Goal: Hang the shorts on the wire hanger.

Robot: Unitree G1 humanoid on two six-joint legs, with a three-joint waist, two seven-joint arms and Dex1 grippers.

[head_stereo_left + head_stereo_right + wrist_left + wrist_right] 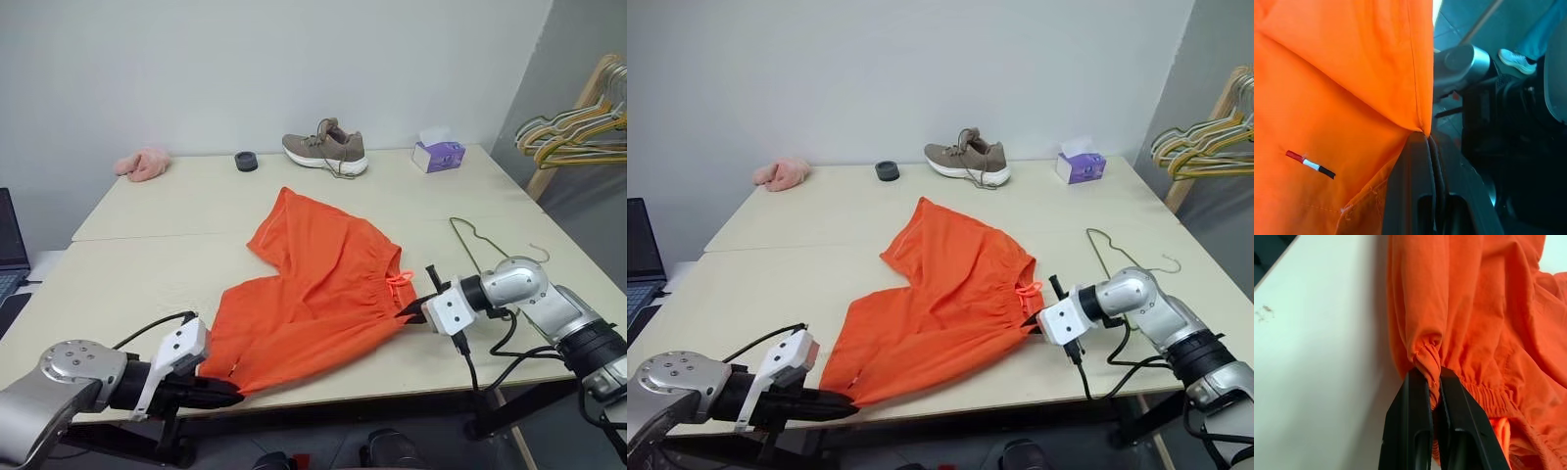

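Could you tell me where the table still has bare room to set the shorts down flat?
Widest bare table: left of the shorts, in front of the pink cloth. A smaller strip lies between shorts and shoe. It is crowded on the right, round the wire hanger and right end effector.

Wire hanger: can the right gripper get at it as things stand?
Probably not yet: the wire hanger lies free beside the right gripper, but that gripper is shut on the shorts.

Matt orange cloth shorts [323, 284], thin dull wire hanger [477, 245], smooth pale matt table [147, 264]
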